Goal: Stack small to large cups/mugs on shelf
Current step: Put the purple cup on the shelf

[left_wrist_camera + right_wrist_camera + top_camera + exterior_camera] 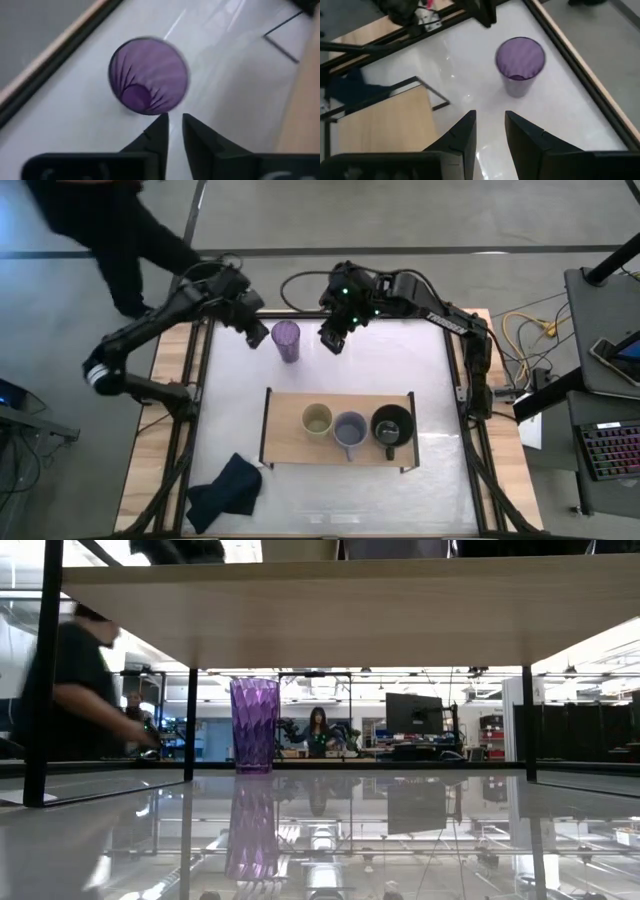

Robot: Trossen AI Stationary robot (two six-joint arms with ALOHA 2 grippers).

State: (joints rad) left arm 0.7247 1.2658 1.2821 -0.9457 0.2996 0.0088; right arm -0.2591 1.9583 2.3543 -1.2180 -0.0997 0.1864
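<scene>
The tall purple tumbler [286, 340] stands upright on its base on the white table, beyond the shelf's far edge; it also shows in the low view [254, 725]. My left gripper [258, 332] hovers just left of it, fingers a narrow gap apart [174, 125], empty. My right gripper [332, 340] hovers just right of it, a little open [490, 125], empty. On the wood shelf [285, 435] stand, left to right, the pale yellow cup [317, 420], the lavender-grey mug [349, 430] and the black mug [391, 428].
A dark cloth [225, 488] lies on the table near its front left corner. A person [110, 230] stands beyond the table's far left corner and shows in the low view [80, 700]. The shelf's black end frames [266, 425] rise at both ends.
</scene>
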